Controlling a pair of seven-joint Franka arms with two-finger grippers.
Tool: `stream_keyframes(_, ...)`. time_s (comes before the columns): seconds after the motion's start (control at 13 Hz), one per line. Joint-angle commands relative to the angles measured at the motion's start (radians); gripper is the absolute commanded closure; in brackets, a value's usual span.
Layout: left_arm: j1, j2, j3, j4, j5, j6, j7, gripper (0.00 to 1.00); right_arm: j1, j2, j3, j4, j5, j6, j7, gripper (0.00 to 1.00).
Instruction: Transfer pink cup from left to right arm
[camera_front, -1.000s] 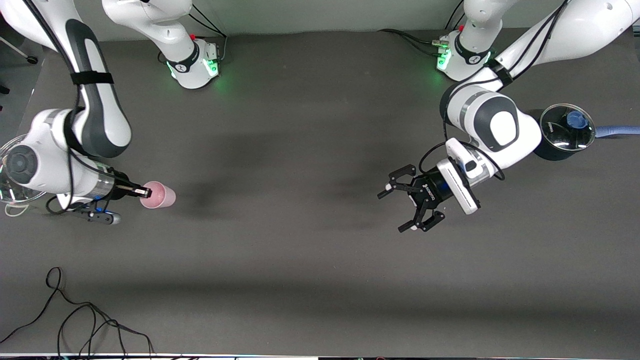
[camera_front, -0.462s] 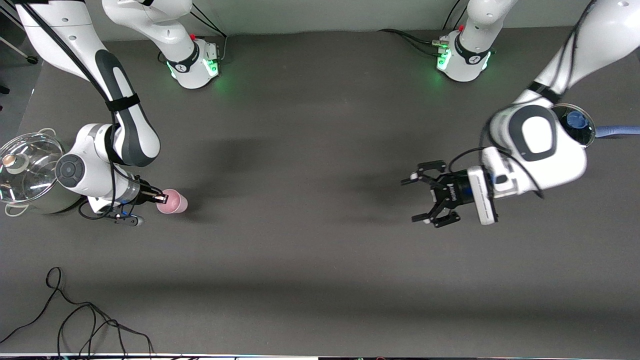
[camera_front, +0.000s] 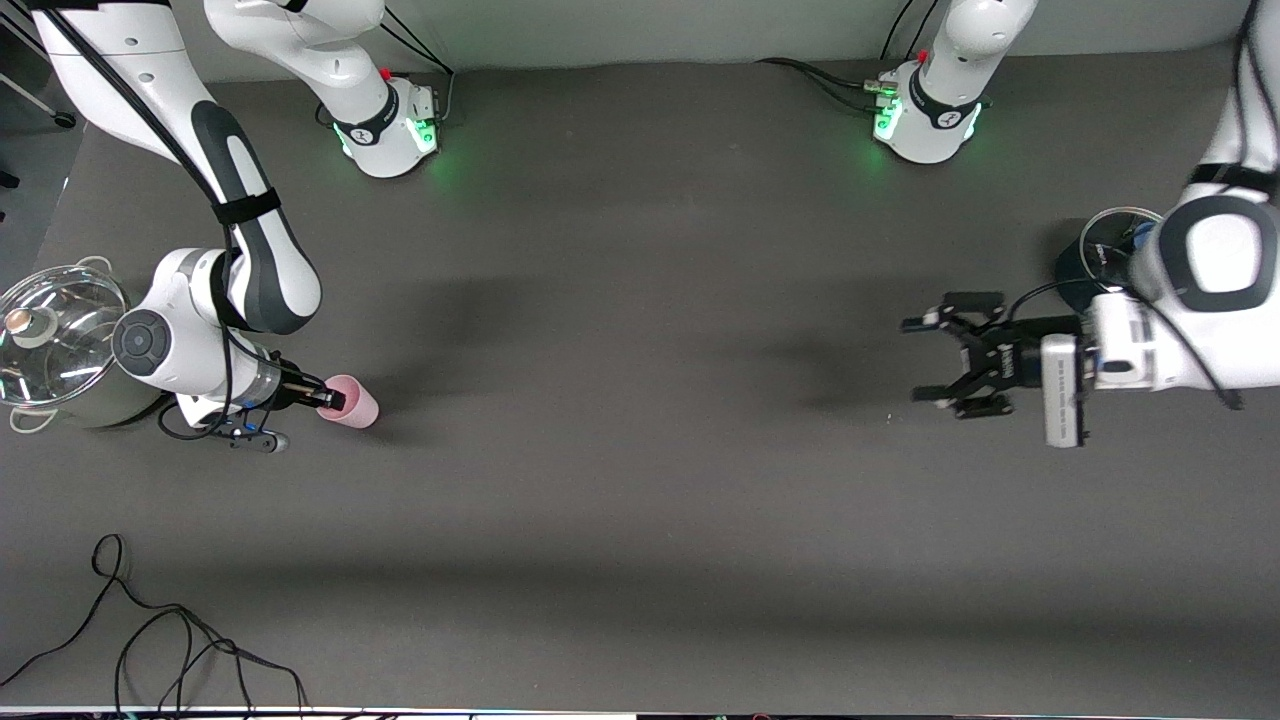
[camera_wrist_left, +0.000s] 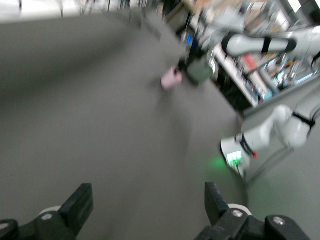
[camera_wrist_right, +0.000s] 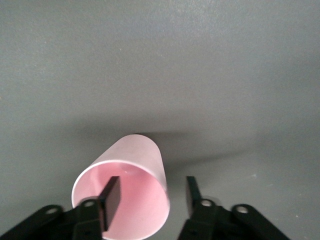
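Cup and right pincer are together. The pink cup stands upright on the counter, with its mouth facing the pincer. The pincer is open. One finger is inside the cup and the other is outside, not touching the wall.

The left pincer is open and empty. It is moving over the bare counter, well apart from the cup.

The cup looks light, thin and smooth, so it may tip or slip. A soft pinch on the rim wall, one finger in and one out, looks best.
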Motion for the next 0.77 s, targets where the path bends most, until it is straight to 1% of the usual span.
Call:
stream_keyframes(0.0, 0.016, -0.075, -0.002, 0.132, 0.181, -0.226, -0.285, 0.01, 0.018, -0.096, -0.009, -0.008, -0.010, -0.059, -0.010, 0.00)
stream_keyframes(0.23, 0.009, -0.079, -0.014, 0.274, 0.331, -0.383, -0.554, 0.01, 0.018, -0.248, -0.010, 0.000, -0.010, -0.188, 0.007, 0.00)
stream_keyframes(0.31, 0.001, -0.079, -0.017, 0.313, 0.376, -0.434, -0.609, 0.01, 0.018, -0.295, -0.010, 0.000, -0.010, -0.220, 0.027, 0.00)
stream_keyframes(0.46, 0.012, -0.081, -0.012, 0.388, 0.401, -0.533, -0.620, 0.00, 0.018, -0.381, -0.010, 0.015, -0.010, -0.289, 0.029, 0.00)
stream_keyframes(0.54, 0.015, -0.099, 0.000, 0.404, 0.437, -0.551, -0.624, 0.00, 0.018, -0.426, -0.012, 0.029, -0.011, -0.334, 0.029, 0.00)
stream_keyframes(0.62, 0.016, -0.104, 0.003, 0.417, 0.520, -0.558, -0.622, 0.00, 0.017, -0.472, -0.012, 0.055, -0.016, -0.397, 0.027, 0.00)
stream_keyframes(0.69, 0.016, -0.104, 0.003, 0.442, 0.587, -0.581, -0.625, 0.00, 0.017, -0.501, -0.010, 0.099, -0.055, -0.473, 0.027, 0.00)
